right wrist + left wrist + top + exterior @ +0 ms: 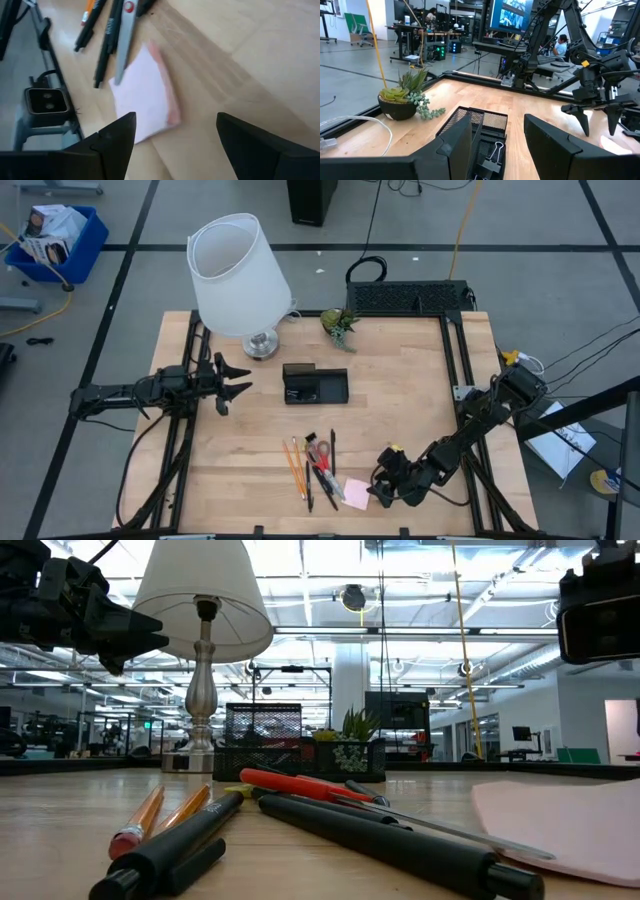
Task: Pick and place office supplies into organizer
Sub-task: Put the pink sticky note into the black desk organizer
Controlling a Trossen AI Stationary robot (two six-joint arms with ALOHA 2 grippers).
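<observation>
Pink and still loose, the sticky-note pad (356,491) lies at the near edge with the right gripper (380,486) just above it, jaws spread wide and empty, so I judge this pick barely begun. Beside it the orange pencils (295,468), black pens (322,476) and red-handled scissors (320,454) also wait. Farther back, the black organizer (315,385) holds only binder clips (493,151); the left gripper (232,383) hovers beside it, partly open, holding nothing.

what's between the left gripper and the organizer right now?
Nothing: in the high view only bare wood separates the left gripper, jaws open, from the organizer. The left wrist view agrees, the tray sitting just ahead of the jaws.
</observation>
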